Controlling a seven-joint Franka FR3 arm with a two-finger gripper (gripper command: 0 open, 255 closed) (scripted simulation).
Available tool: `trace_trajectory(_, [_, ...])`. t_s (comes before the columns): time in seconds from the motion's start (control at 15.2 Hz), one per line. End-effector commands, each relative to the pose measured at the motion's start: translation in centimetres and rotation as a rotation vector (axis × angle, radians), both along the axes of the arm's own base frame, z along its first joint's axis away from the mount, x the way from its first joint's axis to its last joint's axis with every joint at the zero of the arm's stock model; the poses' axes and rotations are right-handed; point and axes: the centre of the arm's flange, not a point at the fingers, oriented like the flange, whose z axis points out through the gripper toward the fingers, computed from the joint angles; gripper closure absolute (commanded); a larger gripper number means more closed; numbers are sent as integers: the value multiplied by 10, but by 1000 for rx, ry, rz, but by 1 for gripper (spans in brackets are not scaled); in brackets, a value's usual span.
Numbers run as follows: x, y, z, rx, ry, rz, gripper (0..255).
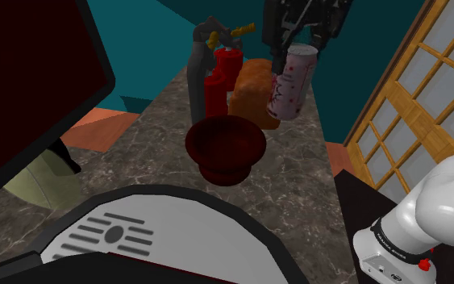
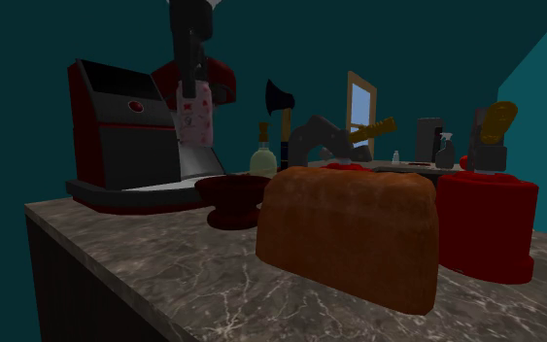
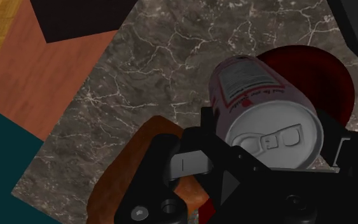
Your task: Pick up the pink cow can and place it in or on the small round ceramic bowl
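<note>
Can (image 1: pixel 292 81) tight in end effector (image 1: pixel 301 44), aloft near dark red bowl (image 1: pixel 225 145)

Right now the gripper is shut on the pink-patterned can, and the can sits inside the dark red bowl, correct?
No. The gripper is shut on the can, but the can hangs in the air, clear of the dark red bowl, as the shoulder view shows.

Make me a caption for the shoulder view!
Black jaws hold a pink-patterned white can above the marbled counter, near a dark red round bowl.
</note>
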Motion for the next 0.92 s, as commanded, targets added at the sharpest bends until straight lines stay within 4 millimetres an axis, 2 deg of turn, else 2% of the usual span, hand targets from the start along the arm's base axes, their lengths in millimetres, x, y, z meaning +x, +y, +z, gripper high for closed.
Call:
trace_trajectory(0.0, [19, 17, 8, 2, 0, -1, 255])
trace_trajectory(0.46, [80, 80, 27, 2, 0, -1, 255])
trace_trajectory(0.86, [80, 80, -5, 2, 0, -1, 255])
